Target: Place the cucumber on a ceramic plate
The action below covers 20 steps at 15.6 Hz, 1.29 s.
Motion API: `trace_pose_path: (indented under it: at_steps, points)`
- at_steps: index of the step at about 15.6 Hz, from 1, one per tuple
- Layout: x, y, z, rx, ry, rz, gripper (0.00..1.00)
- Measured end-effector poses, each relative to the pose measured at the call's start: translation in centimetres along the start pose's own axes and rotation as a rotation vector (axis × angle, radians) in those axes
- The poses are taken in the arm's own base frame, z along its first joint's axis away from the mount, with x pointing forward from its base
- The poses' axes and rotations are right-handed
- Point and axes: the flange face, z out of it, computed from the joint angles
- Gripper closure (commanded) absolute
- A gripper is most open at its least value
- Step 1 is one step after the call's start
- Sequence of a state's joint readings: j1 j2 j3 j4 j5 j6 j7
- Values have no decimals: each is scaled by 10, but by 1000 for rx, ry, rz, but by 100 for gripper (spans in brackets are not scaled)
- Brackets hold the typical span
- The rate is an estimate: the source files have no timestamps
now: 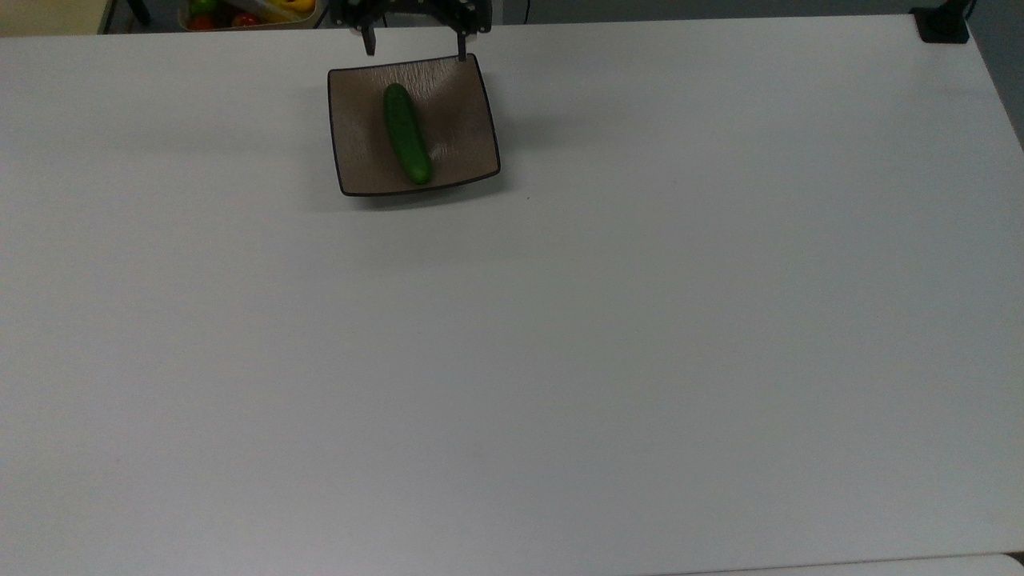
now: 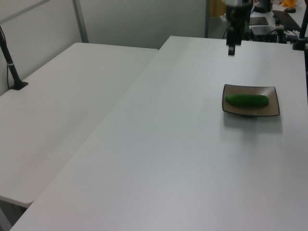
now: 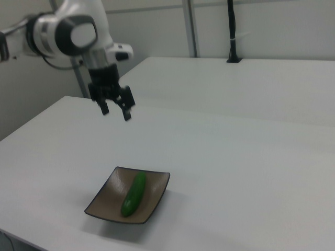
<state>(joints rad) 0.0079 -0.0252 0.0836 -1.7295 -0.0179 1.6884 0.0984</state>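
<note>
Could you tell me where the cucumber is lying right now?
The cucumber lies on the ceramic plate near the table's far edge in the top view, below the raised open gripper.

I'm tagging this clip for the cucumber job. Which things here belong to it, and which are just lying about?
Part of the job:
- cucumber, lying on the plate
- ceramic plate, on the white table
- gripper, raised above the table, jaws open and empty

Just lying about:
- bin of red, green and yellow produce beyond the table's far edge
- black clamp at the table corner
</note>
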Motion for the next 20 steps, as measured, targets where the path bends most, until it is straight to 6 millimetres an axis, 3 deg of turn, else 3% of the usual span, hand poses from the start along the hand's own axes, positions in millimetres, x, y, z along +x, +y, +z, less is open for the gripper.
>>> trace_pose_path:
  at_steps: [3,8,13,20]
  points:
    - [-7,-4,-44,7,2,90,0]
    - [-18,5,-82,64,-8,125,0]
    - [-17,22,-90,73,36,-19,0]
    - [1,29,-81,82,132,-108,0]
